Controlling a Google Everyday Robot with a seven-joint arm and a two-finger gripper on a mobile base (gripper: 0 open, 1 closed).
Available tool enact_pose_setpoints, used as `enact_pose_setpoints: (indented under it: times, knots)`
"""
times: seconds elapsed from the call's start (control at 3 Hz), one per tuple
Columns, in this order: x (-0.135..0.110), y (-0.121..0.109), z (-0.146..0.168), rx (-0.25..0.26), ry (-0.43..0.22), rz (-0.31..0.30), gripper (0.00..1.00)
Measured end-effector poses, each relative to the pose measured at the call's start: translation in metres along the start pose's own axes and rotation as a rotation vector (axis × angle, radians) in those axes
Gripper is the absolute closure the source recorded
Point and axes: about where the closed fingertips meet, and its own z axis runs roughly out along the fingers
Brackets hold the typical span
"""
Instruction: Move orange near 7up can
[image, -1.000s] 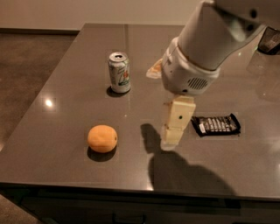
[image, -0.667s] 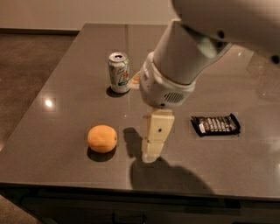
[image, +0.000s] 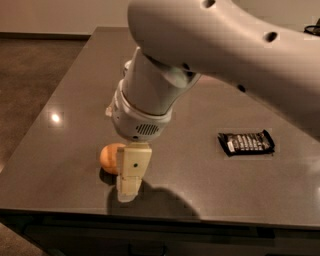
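The round, matte orange (image: 109, 156) sits near the front edge of the glossy grey table (image: 65, 150). The blocky cream gripper (image: 128, 189) stands just right of the orange, overlapping it; it is fully open. A flat black wrapper (image: 246, 143) lies well to the right.

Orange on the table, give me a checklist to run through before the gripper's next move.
1. See the orange on the table: ok, partly behind the gripper.
2. The gripper is down beside the orange: not yet, it is still well above the table.
3. Hold on the orange: not yet, the gripper is open.
4. See the 7up can: not ok, the arm hides it.
5. The black snack wrapper lies apart from the gripper: ok.
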Motion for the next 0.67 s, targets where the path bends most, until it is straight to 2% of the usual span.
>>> enact_pose_setpoints:
  times: [0.33, 0.67]
  knots:
    - [-0.0074, -0.0095, 0.0241, -0.018, 0.011, -0.006, 0.00]
    - [-0.0010, -0.0158, 0.0339, -0.029, 0.025, -0.003, 0.00]
